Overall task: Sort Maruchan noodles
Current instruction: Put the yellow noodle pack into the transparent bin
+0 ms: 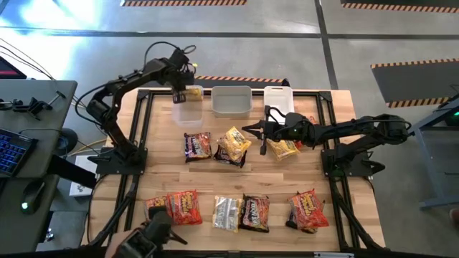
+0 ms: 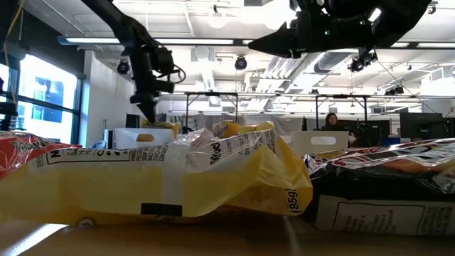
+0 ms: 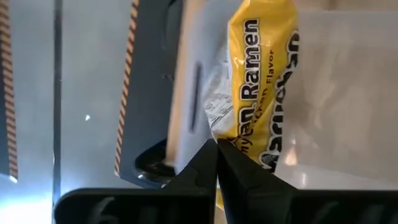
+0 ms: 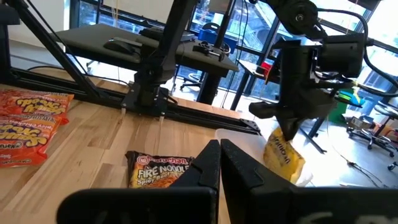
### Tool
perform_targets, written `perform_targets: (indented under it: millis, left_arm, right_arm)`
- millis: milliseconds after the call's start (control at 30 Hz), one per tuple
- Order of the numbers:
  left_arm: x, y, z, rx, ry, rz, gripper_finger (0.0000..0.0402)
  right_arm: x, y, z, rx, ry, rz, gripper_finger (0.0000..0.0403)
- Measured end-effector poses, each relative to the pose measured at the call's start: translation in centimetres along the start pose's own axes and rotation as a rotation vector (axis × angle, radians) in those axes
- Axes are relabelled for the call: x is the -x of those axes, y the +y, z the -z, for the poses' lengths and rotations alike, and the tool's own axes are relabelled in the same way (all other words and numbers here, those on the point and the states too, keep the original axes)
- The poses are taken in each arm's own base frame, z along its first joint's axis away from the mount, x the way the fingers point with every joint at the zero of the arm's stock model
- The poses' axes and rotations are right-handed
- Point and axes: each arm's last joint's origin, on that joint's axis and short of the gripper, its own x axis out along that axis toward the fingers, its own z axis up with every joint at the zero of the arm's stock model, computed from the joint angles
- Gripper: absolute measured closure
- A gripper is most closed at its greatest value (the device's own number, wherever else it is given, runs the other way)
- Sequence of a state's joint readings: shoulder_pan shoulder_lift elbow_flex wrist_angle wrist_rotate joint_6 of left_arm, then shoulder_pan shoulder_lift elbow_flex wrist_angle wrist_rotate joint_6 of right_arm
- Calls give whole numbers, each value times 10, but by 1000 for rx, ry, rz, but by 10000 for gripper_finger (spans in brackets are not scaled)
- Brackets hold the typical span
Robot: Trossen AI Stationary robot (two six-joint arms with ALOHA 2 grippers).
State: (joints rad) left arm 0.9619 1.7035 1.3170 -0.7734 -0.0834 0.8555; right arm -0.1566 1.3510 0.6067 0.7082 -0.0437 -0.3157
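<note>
Nearest the front edge of the wooden surface (image 1: 237, 183) lies a row of crinkly, glossy packets: red-orange ones (image 1: 183, 206), a pale one (image 1: 226, 213), a dark one (image 1: 254, 212) and another red-orange one (image 1: 308, 210). Mid-surface sit a dark packet (image 1: 197, 145) and a yellow one (image 1: 234, 145), both flat and pillow-like.

The right gripper (image 1: 267, 129) hovers above the middle, beside another yellow packet (image 1: 282, 148); its jaws look together and hold nothing.

Along the far edge stand three hard-walled rectangular tubs. The left gripper (image 1: 181, 92) hangs over the leftmost tub (image 1: 188, 107), jaws clamped on the top seam of a yellow ramen packet (image 3: 261, 87), which dangles into the tub. The middle tub (image 1: 231, 100) and right tub (image 1: 278, 99) sit beside it.

The risk, as I judge it: the film is slippery and held only by an edge, so it may slip early or catch on the tub's rim and tip outside. The right arm's descent could also nudge neighbouring packets.
</note>
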Motion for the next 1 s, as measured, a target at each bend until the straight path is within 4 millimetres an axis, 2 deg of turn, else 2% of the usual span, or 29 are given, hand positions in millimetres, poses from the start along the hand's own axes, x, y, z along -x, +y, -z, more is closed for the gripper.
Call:
perform_targets:
  millis: [233,667,1000]
  left_arm:
    - [-1,18,7,134,-52,-85,399]
    - [-10,17,17,159,15,-98,328]
    - [-6,25,15,127,16,-161,325]
  right_arm:
    - [0,0,-1,0,-7,3,403]
    - [0,0,-1,0,-6,4,403]
    - [0,0,-1,0,-6,4,403]
